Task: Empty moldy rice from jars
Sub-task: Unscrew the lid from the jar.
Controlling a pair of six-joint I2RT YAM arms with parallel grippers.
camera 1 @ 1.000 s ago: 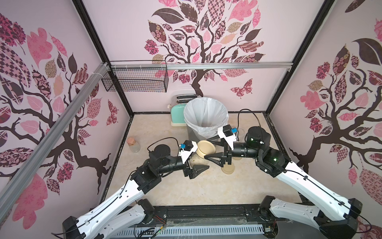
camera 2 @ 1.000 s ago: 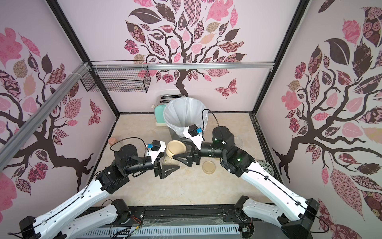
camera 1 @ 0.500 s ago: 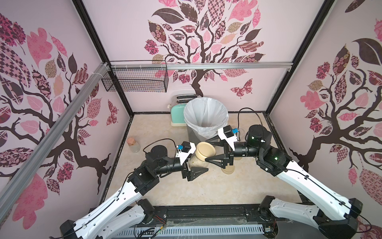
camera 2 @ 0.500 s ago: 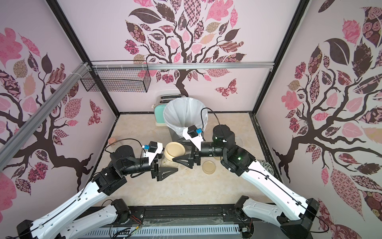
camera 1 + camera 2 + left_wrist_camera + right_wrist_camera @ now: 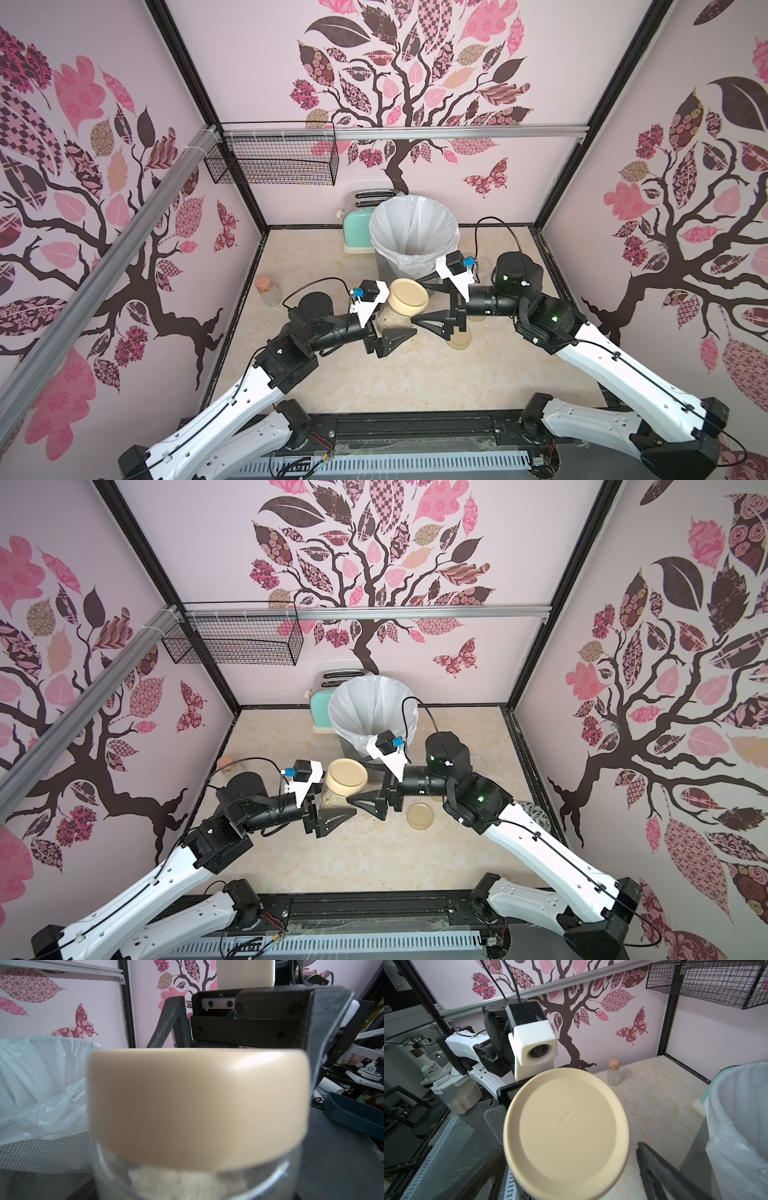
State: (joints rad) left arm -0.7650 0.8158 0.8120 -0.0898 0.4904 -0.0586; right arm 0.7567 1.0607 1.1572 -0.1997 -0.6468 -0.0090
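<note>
Clearly much remains: at mid-frame the left gripper (image 5: 392, 329) clamps a jar (image 5: 390, 319) of rice (image 5: 176, 1184), lid (image 5: 409, 296) on, the right gripper (image 5: 414, 301) wide open beside it.

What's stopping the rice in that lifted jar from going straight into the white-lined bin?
The beige lid is still on the jar, closing in the rice. The left gripper holds the jar just in front of the bin. Nothing else visible stands between them.
</note>
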